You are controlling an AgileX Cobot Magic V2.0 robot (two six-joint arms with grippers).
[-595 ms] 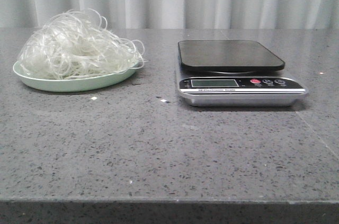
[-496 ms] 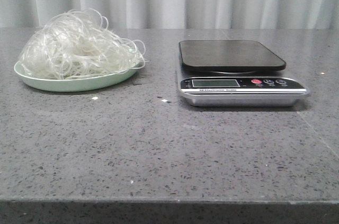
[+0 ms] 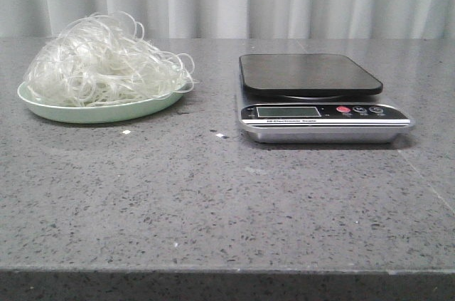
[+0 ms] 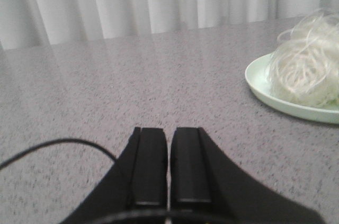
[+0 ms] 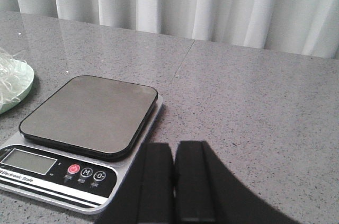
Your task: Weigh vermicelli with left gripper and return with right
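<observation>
The loose tangle of whitish translucent vermicelli (image 3: 105, 59) is heaped on the pale-green round plate (image 3: 96, 112) near the desk's far left corner, apart from the left gripper (image 4: 169, 164) (fingers together). The right gripper (image 5: 175, 181) is likewise closed, beside the black-and-silver digital scale (image 5: 79, 139).

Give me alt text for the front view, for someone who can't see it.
A tangle of vermicelli fills a pale-green plate on the left of a grey table; a bare digital scale sits on the right. No arm shows.
</observation>
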